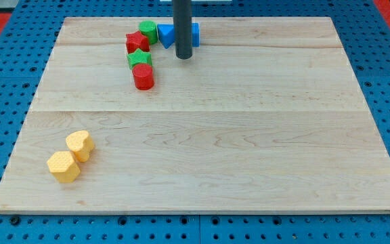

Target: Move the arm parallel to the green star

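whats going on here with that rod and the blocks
A robot arm's dark rod is working over a wooden board, aiming to line up level with the green star. My tip sits near the view's top, to the star's right and apart from it, in front of a blue block. A red block, a green block and a red cylinder cluster by the star. Two yellow blocks lie at bottom left.

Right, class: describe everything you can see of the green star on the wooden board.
The green star is a small, matte block, plastic by its look, lying flat near the view's top left of the wooden board. It sits in a cluster: a red block touches it above, and a red cylinder touches it below. My tip stands to its right, level with it and apart from it.
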`<state>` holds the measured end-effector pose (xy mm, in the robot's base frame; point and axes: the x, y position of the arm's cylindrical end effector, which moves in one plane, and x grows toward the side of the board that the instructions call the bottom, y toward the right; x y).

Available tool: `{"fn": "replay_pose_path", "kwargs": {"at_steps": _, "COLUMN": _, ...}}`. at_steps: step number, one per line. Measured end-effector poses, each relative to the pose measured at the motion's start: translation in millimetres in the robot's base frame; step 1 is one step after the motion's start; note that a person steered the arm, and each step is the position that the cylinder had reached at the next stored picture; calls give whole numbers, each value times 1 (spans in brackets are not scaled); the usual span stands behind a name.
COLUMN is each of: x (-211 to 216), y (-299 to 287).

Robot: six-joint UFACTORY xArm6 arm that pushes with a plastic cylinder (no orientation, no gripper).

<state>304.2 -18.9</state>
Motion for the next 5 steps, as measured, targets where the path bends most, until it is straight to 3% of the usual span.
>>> {"fn": "replay_pose_path", "kwargs": {"at_steps": 3, "x": 0, "y": 26}}
{"fn": "replay_pose_path", "kwargs": {"at_steps": 5, "x": 33, "y": 51}}
